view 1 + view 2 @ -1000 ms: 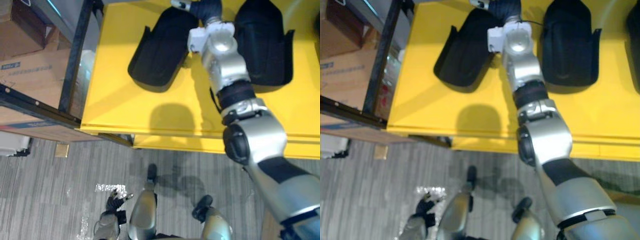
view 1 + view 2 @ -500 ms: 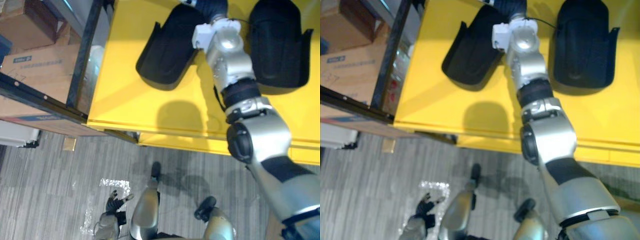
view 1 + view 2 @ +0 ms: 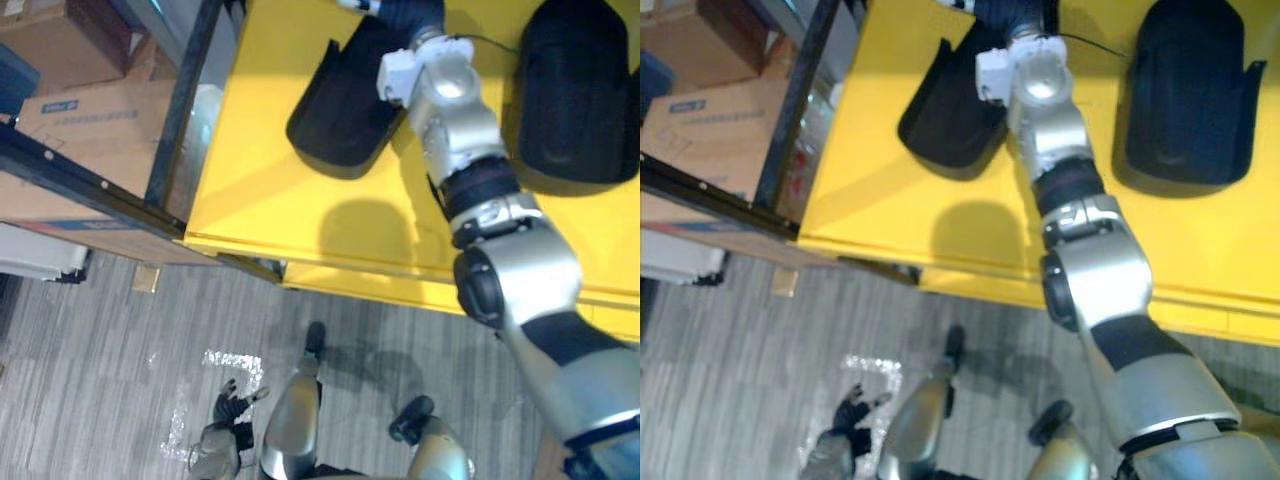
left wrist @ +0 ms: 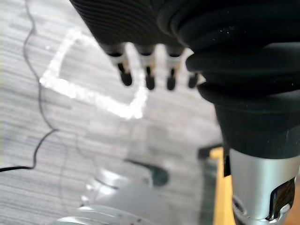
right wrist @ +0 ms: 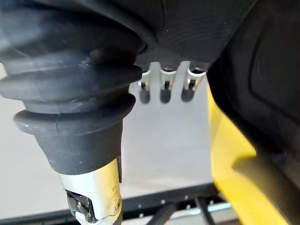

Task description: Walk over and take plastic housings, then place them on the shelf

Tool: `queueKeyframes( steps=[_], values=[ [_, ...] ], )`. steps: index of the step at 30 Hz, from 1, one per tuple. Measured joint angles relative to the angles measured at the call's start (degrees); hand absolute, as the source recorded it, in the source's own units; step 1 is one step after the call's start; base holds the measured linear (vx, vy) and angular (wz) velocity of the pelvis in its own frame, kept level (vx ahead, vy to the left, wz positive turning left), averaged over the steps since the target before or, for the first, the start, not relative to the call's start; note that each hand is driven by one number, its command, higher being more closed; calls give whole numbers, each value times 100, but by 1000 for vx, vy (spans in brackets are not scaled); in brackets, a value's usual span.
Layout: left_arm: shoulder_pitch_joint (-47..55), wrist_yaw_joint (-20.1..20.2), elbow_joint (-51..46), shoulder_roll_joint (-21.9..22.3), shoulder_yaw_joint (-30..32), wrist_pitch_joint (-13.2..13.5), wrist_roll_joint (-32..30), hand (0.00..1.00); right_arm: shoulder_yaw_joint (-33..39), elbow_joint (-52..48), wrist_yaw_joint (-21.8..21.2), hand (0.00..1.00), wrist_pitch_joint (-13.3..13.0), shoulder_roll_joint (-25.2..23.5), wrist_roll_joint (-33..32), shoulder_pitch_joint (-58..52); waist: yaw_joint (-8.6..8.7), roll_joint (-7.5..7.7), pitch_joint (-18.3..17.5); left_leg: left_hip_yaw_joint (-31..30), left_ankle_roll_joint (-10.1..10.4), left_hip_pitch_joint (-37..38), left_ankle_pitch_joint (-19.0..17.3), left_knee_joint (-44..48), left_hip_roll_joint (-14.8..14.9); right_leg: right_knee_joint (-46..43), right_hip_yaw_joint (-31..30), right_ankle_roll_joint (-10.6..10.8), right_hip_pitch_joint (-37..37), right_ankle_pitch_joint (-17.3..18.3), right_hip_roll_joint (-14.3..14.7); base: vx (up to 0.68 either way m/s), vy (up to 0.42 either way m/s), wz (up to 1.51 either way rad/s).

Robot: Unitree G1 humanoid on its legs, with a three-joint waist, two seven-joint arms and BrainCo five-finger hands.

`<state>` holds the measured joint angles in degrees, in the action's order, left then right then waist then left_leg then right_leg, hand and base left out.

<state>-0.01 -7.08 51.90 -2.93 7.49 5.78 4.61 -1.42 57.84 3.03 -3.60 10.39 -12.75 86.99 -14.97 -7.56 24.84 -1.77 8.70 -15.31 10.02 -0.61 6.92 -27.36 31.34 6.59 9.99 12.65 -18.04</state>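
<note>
Two black plastic housings lie on the yellow table: the left housing and the right housing. My right arm reaches across the table between them. The right hand sits at the far end of the left housing, at the picture's top edge. In the right wrist view its fingers hang relaxed and hold nothing, with a black housing close beside them. My left hand hangs low over the floor, its fingers loose and empty.
A black metal shelf frame stands left of the table, with cardboard boxes behind and under it. White tape marks lie on the grey floor in front of the table's front edge.
The whole picture has shifted, so the table and housings sit further right: the camera moved. The right arm stays stretched by the left housing. The left hand hangs as before.
</note>
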Motion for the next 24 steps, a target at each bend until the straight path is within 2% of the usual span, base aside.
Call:
queueKeyframes(
  steps=[6,9,12,14,16,17,20,21,24],
  values=[
    [2,-1,0,2,-109,1,-3,0,-99,-224,-8,0,-9,24,69,0,3,-3,42,-90,0,-63,1,30,-25,-91,88,-2,10,43,-74,-23,-25,10],
    [-7,-11,-5,9,-144,-1,-4,0,-168,-779,281,0,-13,29,580,-2,12,9,49,-52,2,-60,-2,47,15,42,25,15,10,15,-3,-19,-26,-10],
    [-8,-65,3,32,-125,-44,-14,0,-307,-2015,661,0,-43,-4,1362,-242,15,25,59,208,13,23,-29,55,202,345,-179,-16,1,-167,243,-21,-32,-46],
    [-14,-79,2,122,-64,-47,-19,0,-316,-3169,921,0,-93,-212,1983,-696,99,28,57,425,20,133,-69,56,262,515,-376,-37,-1,-273,348,-19,-11,-55],
    [-8,-120,15,123,95,-66,-64,0,-361,-3720,1153,0,-148,-545,2543,-984,292,27,57,588,24,228,-107,63,318,610,-543,-47,1,-313,422,-23,-17,-55],
    [-15,-165,7,118,112,-88,-64,0,-412,-3831,1294,0,-152,-703,2776,-1099,382,27,57,718,28,275,-111,69,365,670,-645,-60,14,-383,487,-31,-32,-60],
    [-18,-170,2,139,101,-90,-69,0,-607,-3880,1480,0,-145,-1003,3227,-1270,467,28,55,898,53,376,-171,86,462,809,-825,-86,15,-449,596,-30,-20,-45],
    [-18,-216,7,128,94,-97,-65,0,-866,-3867,1491,0,-123,-1185,3567,-1310,487,29,55,1039,74,428,-191,86,521,856,-941,-105,48,-491,658,-36,-31,-43],
    [-12,-298,-8,131,82,-95,-65,0,-1293,-3496,1382,0,-142,-1541,3622,-1303,509,33,43,1161,79,459,-205,103,589,890,-1022,-138,96,-539,725,-17,-25,-28]
  ],
)
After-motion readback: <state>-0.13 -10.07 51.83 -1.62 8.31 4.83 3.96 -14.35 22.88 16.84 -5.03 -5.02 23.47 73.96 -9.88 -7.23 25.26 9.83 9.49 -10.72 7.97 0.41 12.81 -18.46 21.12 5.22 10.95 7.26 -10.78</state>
